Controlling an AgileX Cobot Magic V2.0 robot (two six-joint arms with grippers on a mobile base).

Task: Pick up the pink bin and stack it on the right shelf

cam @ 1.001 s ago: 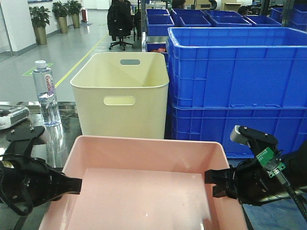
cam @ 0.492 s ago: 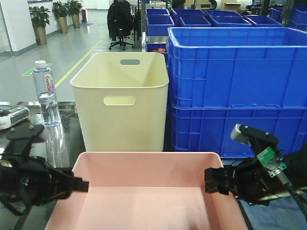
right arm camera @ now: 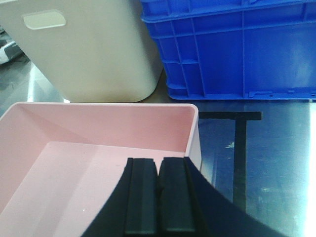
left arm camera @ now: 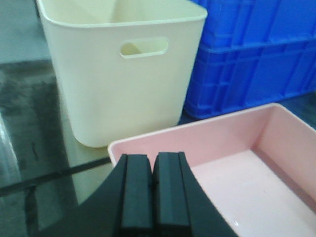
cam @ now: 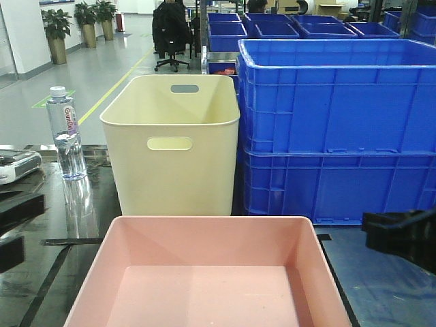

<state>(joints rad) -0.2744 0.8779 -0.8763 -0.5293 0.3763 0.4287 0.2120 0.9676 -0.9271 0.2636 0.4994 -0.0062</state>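
On the shelf (cam: 381,286), the pink bin (cam: 204,272) is released; both grippers (left arm camera: 153,192) (right arm camera: 159,195) closed, empty; a straight withdrawal is advised.

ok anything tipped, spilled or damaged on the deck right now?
Nothing stands out. The pink bin sits flat and empty, the cream bin and water bottle stand upright, and the blue crates are stacked squarely. No spills visible.

I see bright, even light; white glare shines on the dark glossy shelf deck (right arm camera: 276,173), lower right.
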